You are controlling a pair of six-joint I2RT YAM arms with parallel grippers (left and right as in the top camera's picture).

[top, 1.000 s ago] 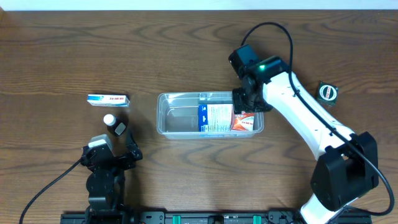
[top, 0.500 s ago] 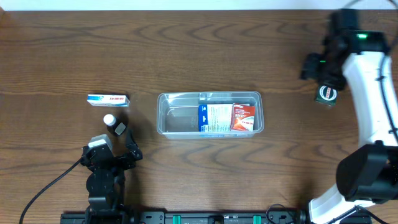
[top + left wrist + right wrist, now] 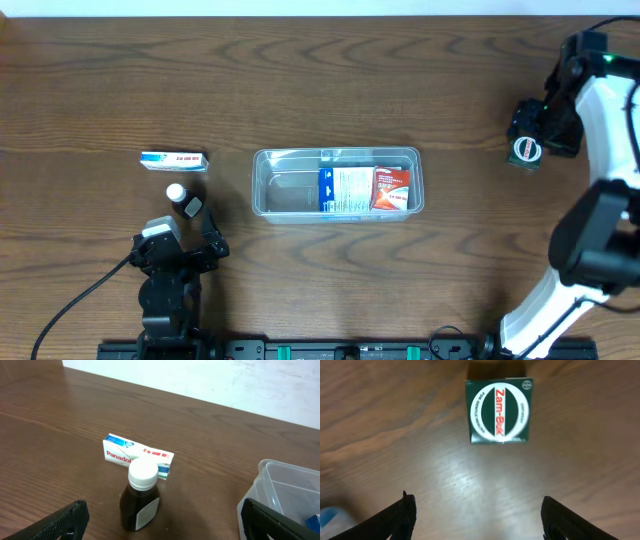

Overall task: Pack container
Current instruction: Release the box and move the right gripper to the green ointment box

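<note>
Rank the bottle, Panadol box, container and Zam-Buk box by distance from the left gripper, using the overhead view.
From the left gripper:
1. Brown bottle, just ahead of it.
2. Panadol box, just beyond the bottle.
3. Container, mid-table, off to its right.
4. Zam-Buk box, far right of the table.

1. Right arm (image 3: 602, 105), right edge of the frame: white link casings, black joint housings.
2. Green indicator light (image 3: 605, 58) on its uppermost joint.
3. Left arm (image 3: 166, 288), lower left: black body, grey top block, black cable (image 3: 78, 300).
</note>
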